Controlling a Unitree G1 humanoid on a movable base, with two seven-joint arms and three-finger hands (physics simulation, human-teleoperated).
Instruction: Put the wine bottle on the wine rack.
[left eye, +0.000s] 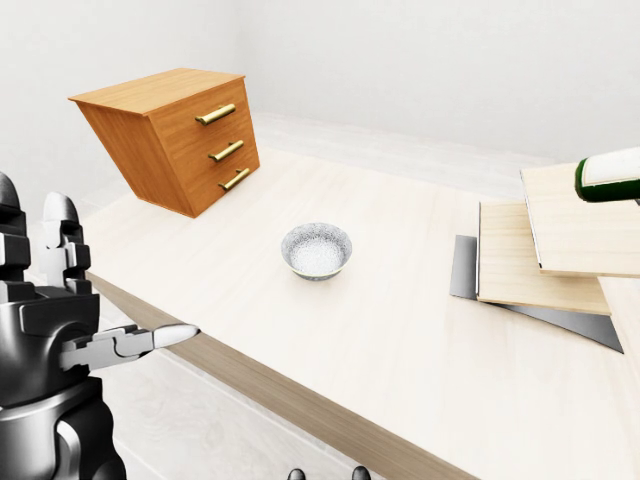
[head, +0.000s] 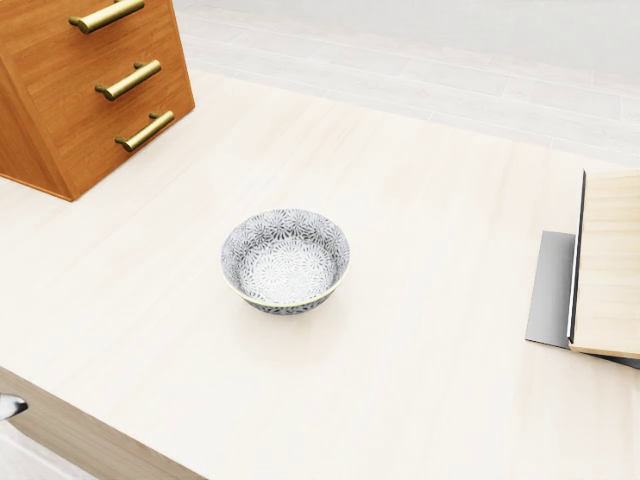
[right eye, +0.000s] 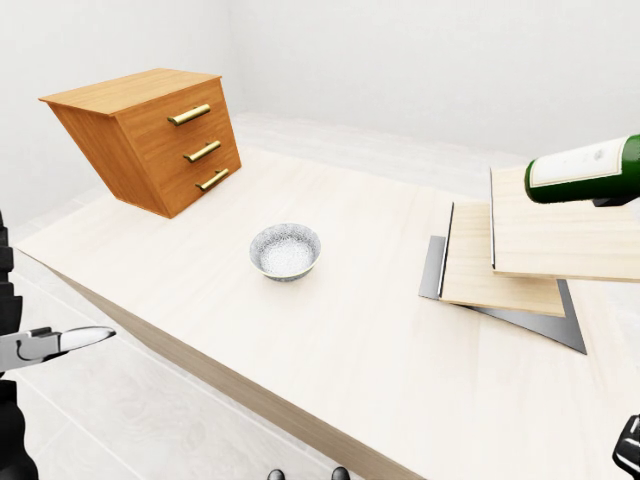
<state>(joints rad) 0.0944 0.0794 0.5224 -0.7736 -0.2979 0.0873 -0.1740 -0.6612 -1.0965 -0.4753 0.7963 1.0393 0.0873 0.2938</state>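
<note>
Wine bottle (right eye: 585, 168): lying sideways at right edge of right-eye view, over the top board of the wine rack (right eye: 520, 255); I can't tell if it's touching.
Left robot hand (left eye: 70, 300): bottom left of left-eye view, off the desk (left eye: 400, 330), fingers apart, holding nothing.
Right robot hand: only a dark bit at lower right corner, can't tell its state.
Bowl (head: 285, 260): mid desk.
Drawer unit (left eye: 175, 135): top left.

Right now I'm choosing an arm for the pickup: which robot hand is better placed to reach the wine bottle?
Right, probably. The wine bottle lies at the right edge of the right-eye view, over the stacked wooden boards. The left robot hand is open at the far left, beyond the bowl. The right robot hand barely shows.
</note>
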